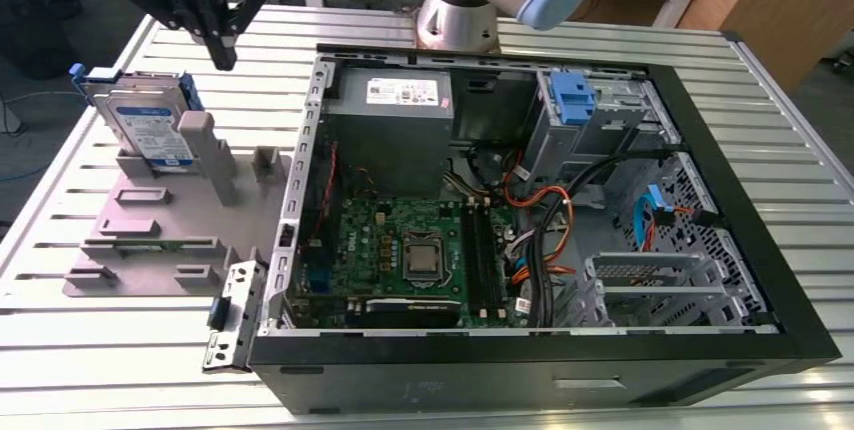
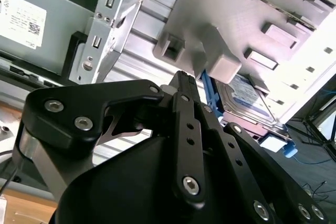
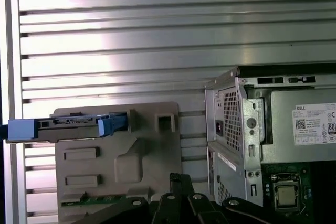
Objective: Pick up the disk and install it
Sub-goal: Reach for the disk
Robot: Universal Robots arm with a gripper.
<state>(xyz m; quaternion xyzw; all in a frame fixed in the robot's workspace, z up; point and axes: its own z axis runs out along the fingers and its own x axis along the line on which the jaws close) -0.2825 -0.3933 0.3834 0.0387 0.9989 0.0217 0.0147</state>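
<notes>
I see open air all round the end effector (image 1: 220, 50), which hangs over the table (image 1: 80, 350), so nothing blocks the way down to the top edge of the disk (image 1: 144, 122). Toward the exterior view's right, the upright posts (image 1: 203, 150) of the grey fixture (image 1: 147, 240) stand just beside the disk, and past them rises the case wall (image 1: 315, 130). Inside the case, the power supply (image 1: 394, 120) and loose cables (image 1: 561, 220) crowd the space near the blue latch (image 1: 571, 98).
</notes>
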